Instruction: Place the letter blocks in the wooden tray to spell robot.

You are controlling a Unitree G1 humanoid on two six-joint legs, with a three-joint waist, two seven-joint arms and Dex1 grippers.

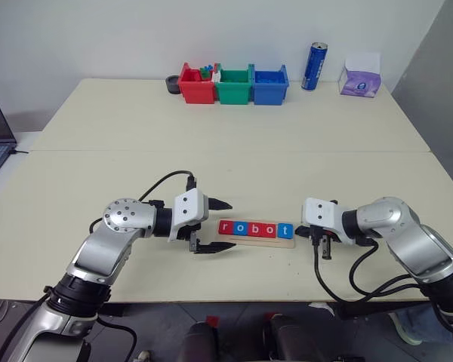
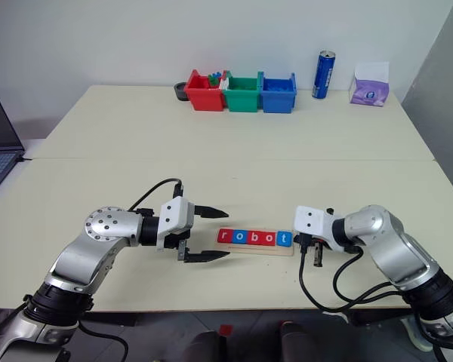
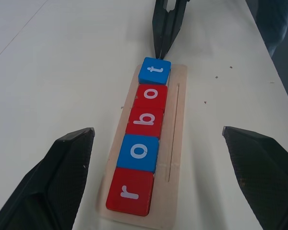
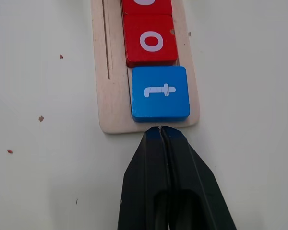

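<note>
Five flat square letter blocks (image 1: 256,229) are seen lined up in the long pale wooden tray (image 1: 287,242) on the cream table (image 1: 226,128), spelling "robot".

Head view: red r, blue o, red b, red o, blue t. The left claw (image 1: 220,226) is held wide open and empty.
Right wrist view: the right claw (image 4: 160,128) is pressed shut, empty, just beside the tray's end.

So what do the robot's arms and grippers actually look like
Both arms are silver-grey metal with rounded joints and black cuffs, with loose black cables looping beside them. Each wrist carries a white housing. The left gripper and right gripper each have two tapered black fingers.
</note>
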